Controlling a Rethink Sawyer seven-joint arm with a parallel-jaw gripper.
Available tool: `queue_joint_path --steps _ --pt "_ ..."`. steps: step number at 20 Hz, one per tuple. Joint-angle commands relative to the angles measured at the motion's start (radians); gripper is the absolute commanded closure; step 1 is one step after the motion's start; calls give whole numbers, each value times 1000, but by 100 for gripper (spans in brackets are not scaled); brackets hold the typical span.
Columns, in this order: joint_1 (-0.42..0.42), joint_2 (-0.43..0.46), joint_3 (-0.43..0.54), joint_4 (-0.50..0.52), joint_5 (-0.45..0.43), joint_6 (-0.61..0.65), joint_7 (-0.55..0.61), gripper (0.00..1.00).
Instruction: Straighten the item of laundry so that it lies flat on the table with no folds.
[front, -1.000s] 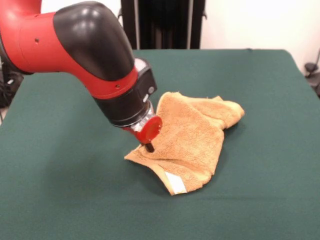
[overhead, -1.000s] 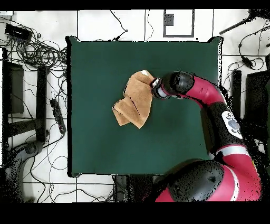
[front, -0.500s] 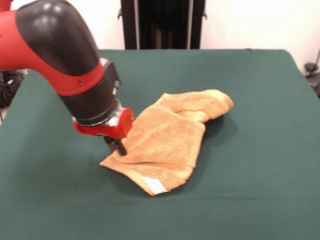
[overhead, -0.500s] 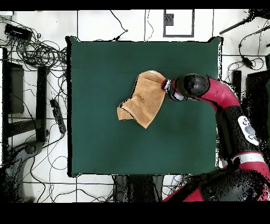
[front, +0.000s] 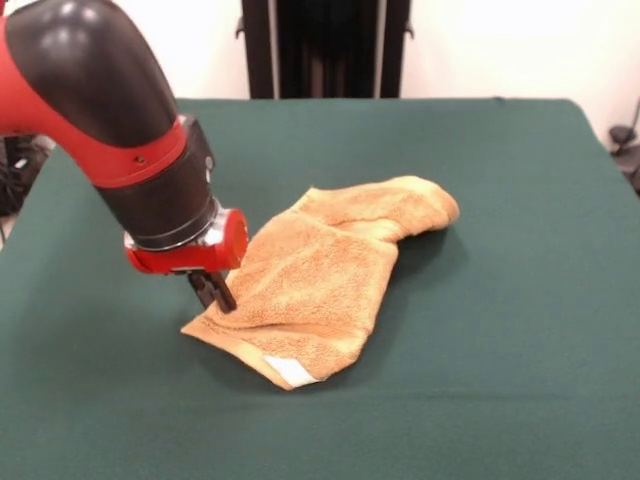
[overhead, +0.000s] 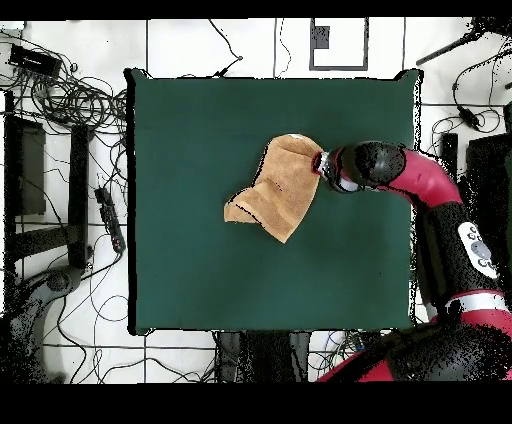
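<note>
Folded towel (front: 325, 265), blank white label (front: 291, 371) at near corner

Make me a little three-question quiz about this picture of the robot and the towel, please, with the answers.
1. Where is the gripper?
A. at the towel's edge
B. high above the table
C. off the table

2. What colour is the table?
A. white
B. dark green
C. red

3. How does the towel lie?
A. spread flat
B. folded over itself
C. rolled into a tube

Answers:
1 A, its dark tips meet the cloth's near-left edge.
2 B, green cloth covers it all.
3 B, layers overlap, with a bunched end at the far right.
</note>
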Motion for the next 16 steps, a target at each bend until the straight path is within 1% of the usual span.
queue_joint_path --steps 1,5,8,11,13,16 --pt "117 -44 -72 52 -92 -4 -16 100" --pt "107 -79 -65 108 -70 -38 5 100" --pt "80 -122 -51 165 -57 -54 -14 100" --pt "48 -194 -35 226 -29 -15 -39 100" --pt "34 -228 -27 236 -18 20 -61 100" --pt "34 -253 -35 223 -13 60 -61 100"
